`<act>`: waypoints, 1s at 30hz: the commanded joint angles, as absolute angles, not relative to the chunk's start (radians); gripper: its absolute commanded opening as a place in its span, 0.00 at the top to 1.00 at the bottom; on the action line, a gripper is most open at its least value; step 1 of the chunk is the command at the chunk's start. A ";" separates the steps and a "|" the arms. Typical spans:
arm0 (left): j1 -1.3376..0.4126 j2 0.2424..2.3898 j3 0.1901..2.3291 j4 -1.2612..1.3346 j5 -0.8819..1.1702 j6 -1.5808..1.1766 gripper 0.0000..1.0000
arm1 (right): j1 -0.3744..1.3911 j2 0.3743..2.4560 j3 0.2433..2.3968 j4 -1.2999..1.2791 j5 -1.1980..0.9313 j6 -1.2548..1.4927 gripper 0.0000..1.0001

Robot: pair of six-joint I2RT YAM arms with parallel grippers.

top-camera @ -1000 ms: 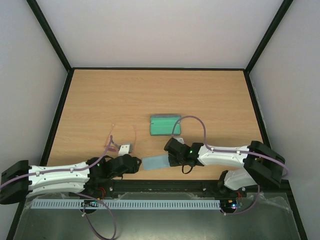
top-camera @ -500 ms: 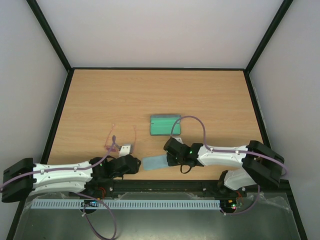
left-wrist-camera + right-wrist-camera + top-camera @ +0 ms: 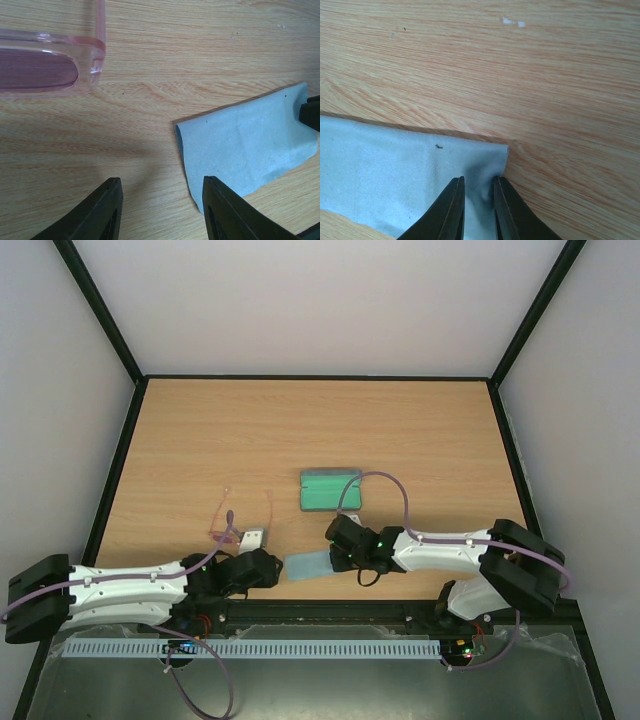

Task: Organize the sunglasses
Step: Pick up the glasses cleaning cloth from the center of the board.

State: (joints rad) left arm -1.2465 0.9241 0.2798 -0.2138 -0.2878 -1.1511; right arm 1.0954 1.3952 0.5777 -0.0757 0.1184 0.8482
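Finding: your right end effector (image 3: 477, 183) is clenched on the cloth (image 3: 385, 175), close to one corner. Over the last second it has crept slightly leftward, and the cloth has barely shifted.

Your left end effector (image 3: 161, 186) is released and empty, low over the bench (image 3: 300, 430) just left of the cloth. Its position is almost unchanged.

The sunglasses (image 3: 35, 70) lie left of the cloth, apart from it and unmoved. The case (image 3: 329, 490) sits open beyond the cloth.

Assessment: effort is going to the cloth, and the sunglasses are not yet handled.
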 commanded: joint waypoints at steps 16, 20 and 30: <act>-1.253 1.011 0.332 -0.205 -0.288 -1.151 0.50 | 1.103 1.419 0.541 -0.169 0.160 0.838 0.99; -1.253 1.077 0.348 -0.183 -0.267 -1.151 0.51 | 1.102 1.389 0.530 -0.172 0.169 0.842 0.98; -1.262 1.144 0.375 -0.148 -0.251 -1.157 0.56 | 1.102 1.374 0.509 -0.153 0.167 0.844 0.99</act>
State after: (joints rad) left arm -1.2476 1.1103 0.3447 -0.1436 -0.2642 -1.1526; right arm 1.0973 1.3743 0.5510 -0.0658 0.1440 0.8352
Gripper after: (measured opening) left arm 0.463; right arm 0.018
